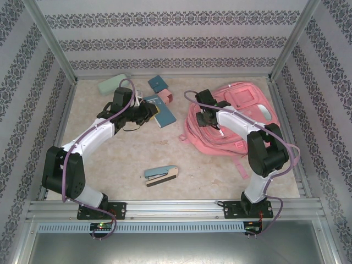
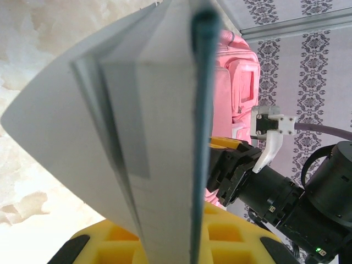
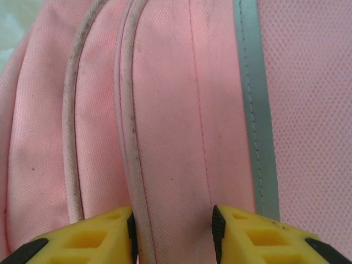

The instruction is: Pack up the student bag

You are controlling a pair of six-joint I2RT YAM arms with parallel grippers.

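**A:** What's biggest on the table [image 1: 137,154]?

**B:** The student bag [image 1: 245,99]. It lies flat at the far right. The right arm crosses its near half and hides that part, and I can't make out any opening.

**A:** And the right gripper [image 1: 204,118]?

**B:** It's down on the bag's left edge. In the wrist view its jaws stand apart, astride a ridge of pink fabric next to a piped seam. I can't tell whether they pinch it.

**A:** The left gripper [image 1: 144,113]?

**B:** It's left of the bag, toward the far side, clamped on a blue notebook [image 1: 165,115]. Up close the pages fan out, and the cover is cut off at the top and bottom.

**A:** Smaller things?

**B:** A stapler [image 1: 161,174] lies near the middle, well apart from the rest. A pale green case [image 1: 113,83] sits at the far left. A small blue book [image 1: 158,83] and a small pink box [image 1: 165,98] lie just beyond the notebook.
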